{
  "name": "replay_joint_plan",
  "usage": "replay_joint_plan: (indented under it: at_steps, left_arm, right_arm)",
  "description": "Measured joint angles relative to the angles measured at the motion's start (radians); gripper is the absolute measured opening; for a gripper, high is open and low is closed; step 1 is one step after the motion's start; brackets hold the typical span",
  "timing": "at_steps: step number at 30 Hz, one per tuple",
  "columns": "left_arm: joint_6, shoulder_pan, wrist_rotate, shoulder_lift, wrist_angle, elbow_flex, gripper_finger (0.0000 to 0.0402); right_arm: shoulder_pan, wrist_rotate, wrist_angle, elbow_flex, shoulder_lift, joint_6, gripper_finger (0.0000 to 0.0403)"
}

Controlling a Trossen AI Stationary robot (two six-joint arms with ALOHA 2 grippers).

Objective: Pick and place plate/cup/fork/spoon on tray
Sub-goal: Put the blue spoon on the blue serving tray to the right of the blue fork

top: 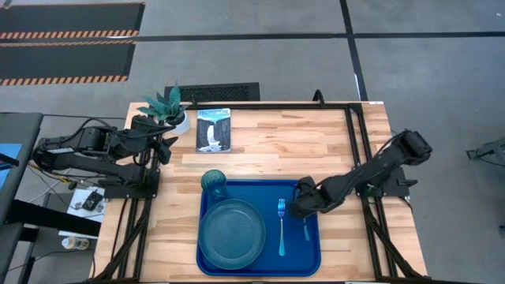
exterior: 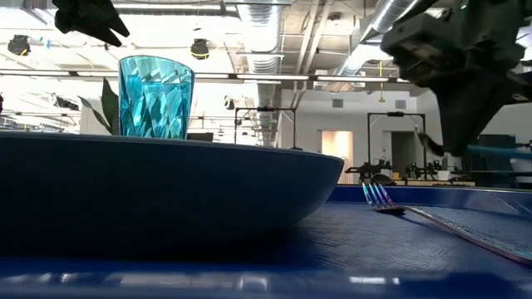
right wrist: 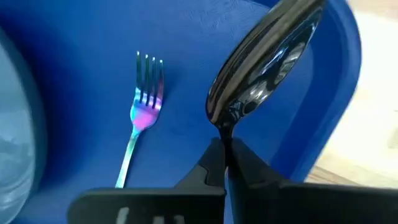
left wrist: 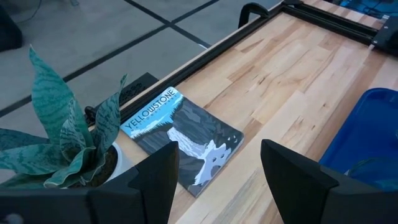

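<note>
Here, the spoon is seen clamped at its neck between the fingers of the right gripper, which is held over the right part of the tray, near its right rim; the dark bowl points away from the wrist above the blue floor of the tray. The fork is laid lengthwise on the tray just right of the plate, its tines directed toward the far edge. The plate is set in the tray's left half, and the cup is stood upright at the tray's far left corner. The left gripper is held at the worktop's far left, beside a potted plant and near a printed booklet, its fingers spread apart on nothing.
</note>
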Motion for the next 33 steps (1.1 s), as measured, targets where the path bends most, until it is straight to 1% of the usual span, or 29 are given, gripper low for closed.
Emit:
replay_joint_plan:
  at_steps: [6, 11, 18, 20, 23, 29, 33]
  left_arm:
    - [0.0, 0.0, 0.0, 0.0, -0.003, 0.0, 0.0215]
    - [0.001, 0.0, 0.0, 0.0, -0.003, 0.0, 0.0215]
    - [0.004, 0.0, -0.001, 0.0, -0.004, 0.0, 0.0215]
    - [0.01, 0.0, -0.001, 0.0, -0.004, 0.0, 0.0215]
    - [0.011, 0.0, -0.002, 0.0, -0.004, 0.0, 0.0215]
    - [0.011, 0.0, -0.002, 0.0, -0.004, 0.0, 0.0215]
    - [0.011, 0.0, -0.003, 0.0, -0.004, 0.0, 0.0215]
  right_arm:
    - [-0.001, -0.075, -0.001, 0.068, 0.116, 0.004, 0.001]
    - [0.017, -0.083, 0.0, 0.115, 0.189, 0.035, 0.0011]
    - [0.031, -0.115, 0.017, 0.119, 0.259, 0.121, 0.0011]
    - [0.032, -0.124, 0.011, 0.119, 0.26, 0.135, 0.0012]
    - [0.03, -0.11, 0.008, 0.12, 0.255, 0.136, 0.0019]
    - [0.021, -0.101, 0.001, 0.12, 0.247, 0.136, 0.0049]
    - [0.023, -0.101, 0.006, 0.12, 0.25, 0.136, 0.0061]
